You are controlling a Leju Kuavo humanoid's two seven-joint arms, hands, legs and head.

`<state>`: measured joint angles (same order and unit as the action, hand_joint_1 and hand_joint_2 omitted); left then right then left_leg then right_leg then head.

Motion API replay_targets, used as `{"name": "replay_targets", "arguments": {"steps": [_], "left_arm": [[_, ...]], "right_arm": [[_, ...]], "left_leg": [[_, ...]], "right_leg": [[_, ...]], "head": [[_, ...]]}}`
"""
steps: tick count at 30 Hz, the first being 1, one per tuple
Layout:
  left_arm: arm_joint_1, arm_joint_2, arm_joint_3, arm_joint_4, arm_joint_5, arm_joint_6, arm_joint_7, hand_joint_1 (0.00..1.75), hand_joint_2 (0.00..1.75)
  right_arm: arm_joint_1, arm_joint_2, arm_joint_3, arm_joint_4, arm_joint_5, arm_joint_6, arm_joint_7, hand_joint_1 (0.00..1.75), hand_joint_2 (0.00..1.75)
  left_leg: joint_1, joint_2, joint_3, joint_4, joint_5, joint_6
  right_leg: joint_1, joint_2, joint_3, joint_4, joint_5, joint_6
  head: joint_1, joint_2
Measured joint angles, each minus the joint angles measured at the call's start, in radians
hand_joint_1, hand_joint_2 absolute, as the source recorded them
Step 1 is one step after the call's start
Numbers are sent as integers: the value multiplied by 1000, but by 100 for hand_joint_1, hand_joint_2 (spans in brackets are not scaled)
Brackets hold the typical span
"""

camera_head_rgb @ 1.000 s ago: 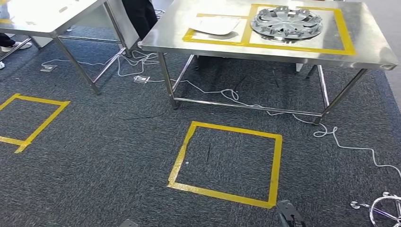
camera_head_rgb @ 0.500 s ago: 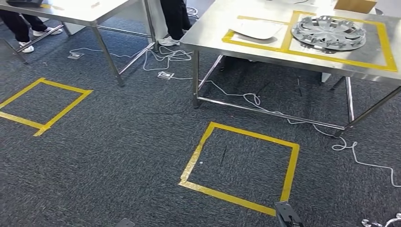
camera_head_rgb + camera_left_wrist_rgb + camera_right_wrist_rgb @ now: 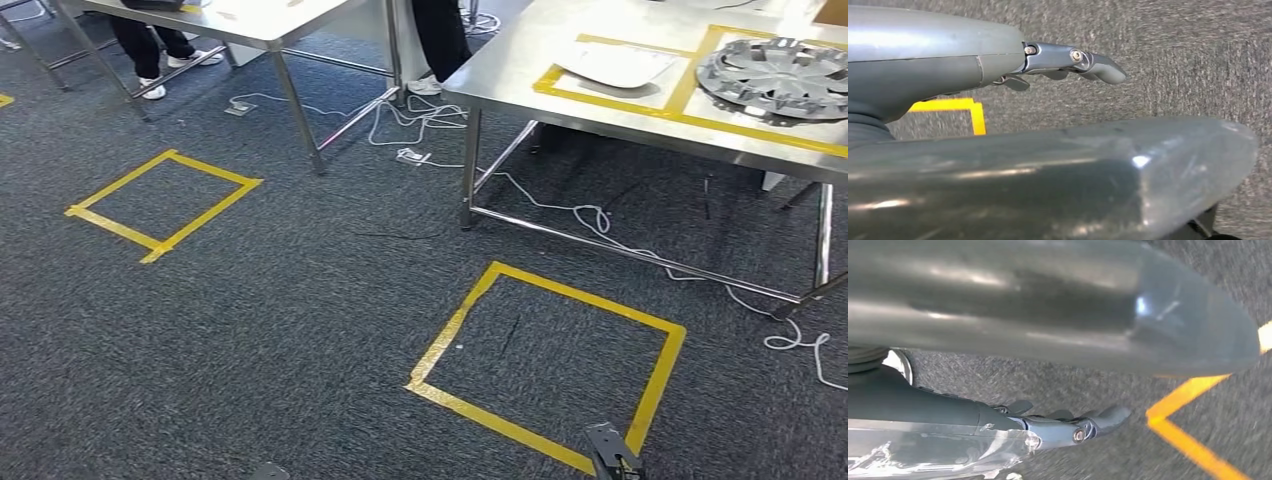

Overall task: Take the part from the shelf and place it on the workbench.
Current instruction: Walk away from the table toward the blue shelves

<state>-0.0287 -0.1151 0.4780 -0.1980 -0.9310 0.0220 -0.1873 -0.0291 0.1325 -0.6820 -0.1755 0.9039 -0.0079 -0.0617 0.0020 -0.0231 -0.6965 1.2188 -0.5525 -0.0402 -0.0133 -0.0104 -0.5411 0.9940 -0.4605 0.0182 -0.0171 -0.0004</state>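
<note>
- Left hand (image 3: 1013, 175): hangs over dark grey carpet (image 3: 250, 330). Dark fingers (image 3: 1098, 67) stretched out and apart from the thick thumb, nothing in them. Slack, wide.
- Far left, head view: steel table (image 3: 270, 20) with a black object and yellow tape on it, w/ a person's dark-trousered legs (image 3: 150, 40) behind it. In front, left yellow tape square (image 3: 205, 218) on the carpet.
- Centre: second person's legs (image 3: 440, 40) between the two tables. Centre yellow tape square (image 3: 455, 325) lies just before the workbench, nearer the robot.
- Steel workbench (image 3: 620, 115), upper right: yellow tape marks two bays. Left bay holds a flat white tray (image 3: 615, 65).
- Right bay: silver round spoked wheel cover (image 3: 775, 75), lying flat, touching the top. Round, so no long axis to align.
- Key relation: the wheel cover lies ahead and well to the right of both hands, so the right arm is the nearer. Well apart from either; judged no reach possible w/o walking.
- Right hand (image 3: 1023, 305): hangs over carpet beside yellow tape. Fingers (image 3: 1098, 422) straight, nothing held. Wide.
- Limits: wheel cover cut off at the right edge of the picture. Cannot tell if it is the part to fetch or one already set down. Both wrist views blurred. White cables (image 3: 590, 215) trail under the workbench, a possible trip risk.
</note>
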Motion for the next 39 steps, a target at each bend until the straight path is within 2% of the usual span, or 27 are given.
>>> {"name": "replay_targets", "arguments": {"steps": [1, 2, 3, 4, 5, 7, 8, 10, 11, 13, 15, 16, 17, 18, 19, 21, 23, 25, 27, 29, 31, 32, 33, 34, 36, 38, 39], "left_arm": [[0, 0, 0, 0, 0, 0, 0, 0, 0], [1, 0, 0, 0, 0, 0, 0, 0, 0], [2, 0, 0, 0, -1, -1, 0, 0, 0], [2, 0, 0, 0, -1, -1, 0, 0, 0], [0, 0, 0, 0, -2, -1, 0, 0, 0], [-5, -1, 0, 0, -2, -1, 0, 0, 0], [-6, -1, 0, 0, -2, -1, 0, 0, 0], [-3, -1, 0, 0, -2, -1, 0, 0, 0], [-1, 0, 0, 0, -2, -1, 1, 0, 0], [-2, 0, 1, 0, -2, -1, 1, 0, 0], [-4, -1, 1, 0, -2, -1, 1, 0, 0], [-3, -1, 1, 0, -2, -1, 1, 0, 0], [-2, 0, 1, 0, -2, -1, 1, 0, 0], [0, 0, 1, 0, -2, -1, 1, 0, 0], [0, 0, 1, 0, -2, -1, 1, 0, 0], [-1, -1, 1, 0, -2, -1, 1, 0, 0], [0, 0, 1, 0, -2, -1, 1, 0, 0], [5, 1, 1, 0, -2, -1, 1, 0, 0], [9, 1, 1, 0, -2, -1, 1, 0, 0], [5, 1, 1, 0, -2, -1, 1, 0, 0], [2, -1, 1, 0, -2, -1, 1, 0, 0], [3, -1, 1, 0, -2, -1, 1, 0, 0], [4, -1, 1, 0, -2, -1, 1, 0, 0], [4, -1, 1, 0, -2, -1, 1, 0, 0], [2, -1, 1, 0, -2, 0, 1, 0, 0], [-2, -1, 2, 0, -2, 1, 1, 0, 0], [-3, -1, 2, 0, -1, 2, 1, 0, 0]], "right_arm": [[0, 0, 0, 0, 1, 0, 0, 0, 0], [0, 0, 0, 0, 2, 1, 0, 0, 0], [-1, 0, 0, 0, 3, 1, 0, 0, 0], [-2, 0, 0, 0, 4, 1, 0, 0, 0], [-2, 0, 0, 0, 5, 0, 0, 0, 0], [-1, 0, 0, 0, 6, 0, -1, 0, 0], [-1, 0, 0, 0, 6, 0, -1, 0, 0], [-4, 0, 0, 0, 6, 0, -2, 0, 0], [-5, 0, 0, 0, 6, 0, -2, 0, 0], [-3, 0, 0, 0, 6, 0, -3, 0, 0], [1, 0, 1, 0, 6, 0, -3, 0, 0], [2, 0, 1, 0, 6, 0, -2, 0, 0], [2, 0, 1, 0, 6, 0, -2, 0, 0], [2, 0, 1, 0, 6, 0, -2, 0, 0], [1, 0, 1, 0, 6, 0, -2, 0, 0], [0, 0, 1, 1, 6, 0, -3, 0, 0], [-1, 0, 1, 1, 6, 0, -3, 0, 0], [-1, 0, 1, 1, 6, 0, -2, 0, 0], [-2, 0, 0, 1, 6, 0, -3, 0, 0], [-1, 0, 0, 0, 6, 1, -3, 0, 0], [1, 0, -1, 0, 6, 1, -2, 0, 0], [1, 0, -1, 0, 6, 2, -2, 0, 0], [0, 0, -1, 0, 6, 1, -2, 0, 0], [-1, 0, -1, 0, 6, 0, -3, 0, 0], [-2, 0, -2, 0, 6, -2, -4, 0, 0], [-1, 0, -2, 0, 6, -3, -5, 0, 0], [-2, 0, -2, 0, 6, -3, -5, 0, 0]], "left_leg": [[2, 4, -19, 36, -6, -3], [3, 6, -19, 36, 7, -4], [4, 11, 0, -1, 36, -5], [4, 28, 34, -62, 71, -4], [3, 59, 71, -131, 97, -4], [-1, 101, 117, -217, 119, 7], [-3, 104, 121, -230, 117, 14], [-4, 80, 118, -232, 118, 30], [-3, 68, 118, -233, 120, 36], [0, 43, 118, -236, 124, 48], [0, 16, 117, -236, 124, 53], [0, 3, 117, -235, 125, 54], [0, -11, 118, -235, 125, 53], [0, -25, 119, -235, 125, 52], [1, -39, 120, -234, 126, 50], [0, -64, 118, -231, 127, 42], [0, -84, 111, -230, 132, 29], [4, -96, 105, -234, 138, 16], [3, -65, 89, -206, 116, 6], [1, -14, 36, -97, 55, -1], [2, 3, -23, 24, 6, -6], [2, 5, -32, 45, 7, -6], [2, 7, -22, 29, 26, -5], [2, 14, 6, -22, 57, -3], [-3, 56, 81, -155, 109, 4], [-7, 84, 117, -226, 121, 15], [-9, 77, 117, -234, 119, 19]], "right_leg": [[0, -13, 0, 0, -1, 0], [0, -25, 1, 0, -3, 1], [0, -36, 4, 0, -4, 3], [0, -46, 7, 0, -7, 6], [4, -56, 10, 2, -11, 11], [12, -75, 16, 4, -18, 22], [15, -85, 19, 4, -21, 26], [13, -97, 25, 4, -26, 36], [10, -84, 21, 17, -39, 40], [6, -34, -17, 107, -93, 47], [6, -2, -83, 245, -154, 48], [6, 4, -107, 288, -164, 48], [6, 6, -115, 295, -153, 47], [5, 9, -104, 263, -125, 46], [3, 17, -78, 200, -86, 45], [-4, 60, -21, 72, -32, 43], [-6, 85, 1, 22, -22, 38], [-5, 69, 2, 18, -19, 26], [-5, 48, 4, 11, -12, 12], [-3, 22, 5, 7, -10, 3], [0, -6, 5, 6, -11, -1], [1, -19, 5, 6, -12, -2], [2, -32, 6, 6, -13, -1], [2, -43, 8, 6, -15, 0], [6, -63, 12, 9, -21, 8], [13, -82, 15, 11, -26, 18], [14, -92, 17, 10, -28, 23]], "head": [[0, 0], [0, 0], [0, 0], [0, 0], [-2, 0], [2, 0], [4, 0], [9, 0], [10, 0], [16, 0], [20, 0], [21, 0], [21, 0], [21, 0], [21, 0], [21, 0], [20, 0], [20, 0], [15, 0], [9, 0], [8, 0], [8, 0], [8, 0], [8, 0], [7, 0], [9, 0], [11, 0]]}}
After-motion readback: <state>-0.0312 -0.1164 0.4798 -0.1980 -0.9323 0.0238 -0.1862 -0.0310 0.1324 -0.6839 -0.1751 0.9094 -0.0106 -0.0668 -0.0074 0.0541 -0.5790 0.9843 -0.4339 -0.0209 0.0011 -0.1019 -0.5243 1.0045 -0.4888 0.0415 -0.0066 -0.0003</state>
